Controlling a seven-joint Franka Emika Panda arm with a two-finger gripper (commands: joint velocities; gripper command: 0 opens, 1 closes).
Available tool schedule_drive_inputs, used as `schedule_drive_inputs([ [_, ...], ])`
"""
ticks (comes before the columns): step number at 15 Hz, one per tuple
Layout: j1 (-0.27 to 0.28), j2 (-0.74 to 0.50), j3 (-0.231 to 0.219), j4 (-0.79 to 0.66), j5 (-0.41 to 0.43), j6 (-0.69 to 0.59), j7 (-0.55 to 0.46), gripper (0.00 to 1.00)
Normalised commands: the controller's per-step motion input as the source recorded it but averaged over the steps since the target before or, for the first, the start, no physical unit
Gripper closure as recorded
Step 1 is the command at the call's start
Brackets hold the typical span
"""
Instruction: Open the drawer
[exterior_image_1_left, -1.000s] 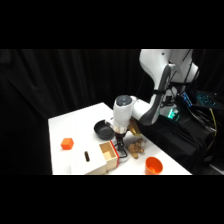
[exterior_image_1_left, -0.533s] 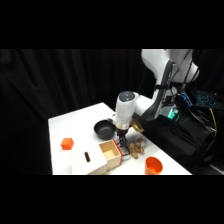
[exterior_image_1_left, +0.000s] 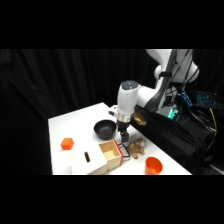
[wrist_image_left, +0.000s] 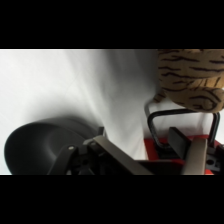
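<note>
**Drawer out, end effector lifted off the handle**

Since a second ago we've come up: the end effector (exterior_image_1_left: 124, 136) was down at the drawer front, and now it hangs just above and behind the drawer (exterior_image_1_left: 112, 152), clear of it in the side view. Drawer looks unchanged over the last half second.

We see the drawer pulled out of its wooden case (exterior_image_1_left: 86, 162), open top showing, red front face toward the tabletop's near-right side. Its black wire handle (wrist_image_left: 181, 122) stands free in the wrist view, nothing clamped on it.

End effector state: we cannot tell how far open it is. The wrist view shows one finger (wrist_image_left: 181, 142) low in the frame near the handle, with no contact we can confirm. Nothing visibly held.

Around it on the tabletop (exterior_image_1_left: 75, 125):
- black bowl (exterior_image_1_left: 105, 129) just beside the end effector, behind the drawer
- tiger-striped soft toy (wrist_image_left: 192, 77) beyond the handle
- orange cup (exterior_image_1_left: 153, 164) right of the drawer
- small orange block (exterior_image_1_left: 67, 144) well apart on the left
</note>
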Motion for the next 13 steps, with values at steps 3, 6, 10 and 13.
schedule_drive_inputs([
  [3,-0.332,-0.6,0.264,-0.15,-0.197,-0.35,0.0,0.0],
  [6,-0.414,-0.47,0.358,-0.04,0.011,-0.33,-0.15,0.0],
  [10,-0.344,-0.23,0.3,0.11,0.223,-0.22,-0.31,0.0],
  [13,-0.236,-0.04,0.206,0.23,0.248,-0.17,-0.34,0.0],
])
